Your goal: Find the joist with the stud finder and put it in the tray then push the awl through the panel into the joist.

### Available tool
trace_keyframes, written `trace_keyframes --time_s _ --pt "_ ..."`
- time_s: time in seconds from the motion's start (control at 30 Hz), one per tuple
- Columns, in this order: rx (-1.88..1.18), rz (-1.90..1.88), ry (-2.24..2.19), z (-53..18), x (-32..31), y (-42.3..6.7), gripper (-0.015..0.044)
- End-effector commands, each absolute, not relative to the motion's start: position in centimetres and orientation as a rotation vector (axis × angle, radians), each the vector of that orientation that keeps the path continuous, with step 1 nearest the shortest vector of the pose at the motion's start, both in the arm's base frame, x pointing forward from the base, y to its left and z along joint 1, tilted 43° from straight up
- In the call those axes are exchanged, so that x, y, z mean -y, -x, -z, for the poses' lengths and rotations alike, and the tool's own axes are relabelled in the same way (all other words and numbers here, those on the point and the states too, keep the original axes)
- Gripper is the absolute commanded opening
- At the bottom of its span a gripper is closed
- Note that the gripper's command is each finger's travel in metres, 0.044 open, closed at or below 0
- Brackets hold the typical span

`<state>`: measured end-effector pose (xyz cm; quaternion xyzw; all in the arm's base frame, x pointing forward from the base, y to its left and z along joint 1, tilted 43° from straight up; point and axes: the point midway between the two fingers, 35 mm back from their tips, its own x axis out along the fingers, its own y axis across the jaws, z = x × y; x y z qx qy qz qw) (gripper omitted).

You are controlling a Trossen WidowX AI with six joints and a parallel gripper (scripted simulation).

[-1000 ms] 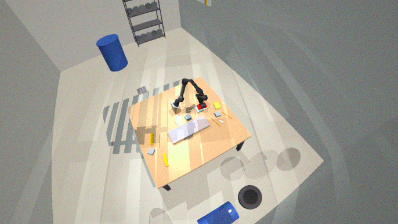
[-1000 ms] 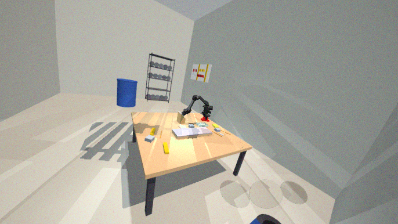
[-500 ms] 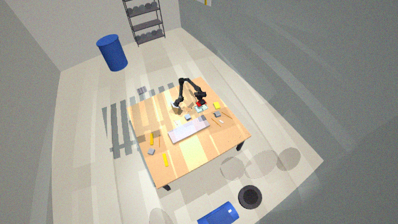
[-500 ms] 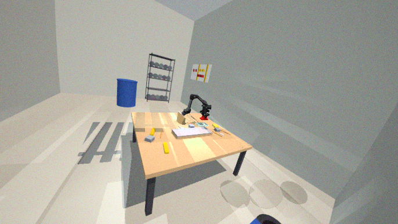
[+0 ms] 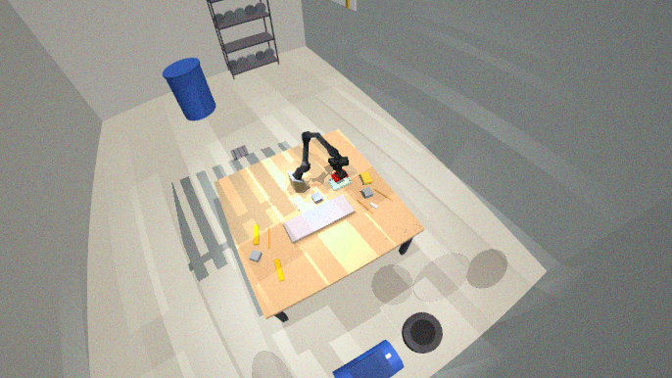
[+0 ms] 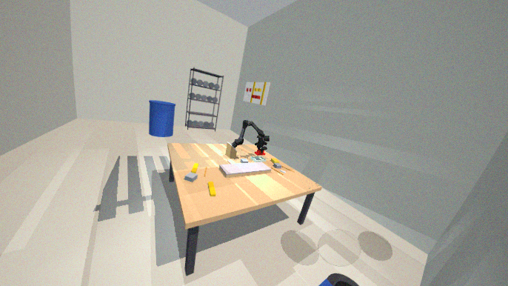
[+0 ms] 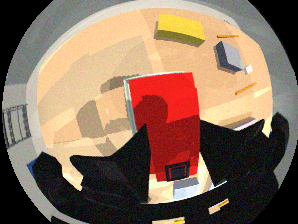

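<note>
My gripper is shut on the red stud finder. It holds the stud finder just above the small pale tray, near the far right of the table. In the wrist view the tray's edge shows to the left of the red body. The pale floor panel lies flat in front of the tray, apart from it. A small white piece and thin orange sticks lie right of the panel. I cannot tell which is the awl.
A yellow block and a grey block lie right of the tray. Another grey block sits between tray and panel. Yellow bars and a grey block lie at the table's left front.
</note>
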<state>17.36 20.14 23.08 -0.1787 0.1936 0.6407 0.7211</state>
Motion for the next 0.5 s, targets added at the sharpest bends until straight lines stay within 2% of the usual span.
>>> trace_keyframes --time_s 0.0,0.47 --pt "-0.433 -1.412 0.393 -22.5 -20.5 -17.5 0.0000" --pt "-0.432 -1.412 0.393 -21.0 -22.0 -17.7 0.0000"
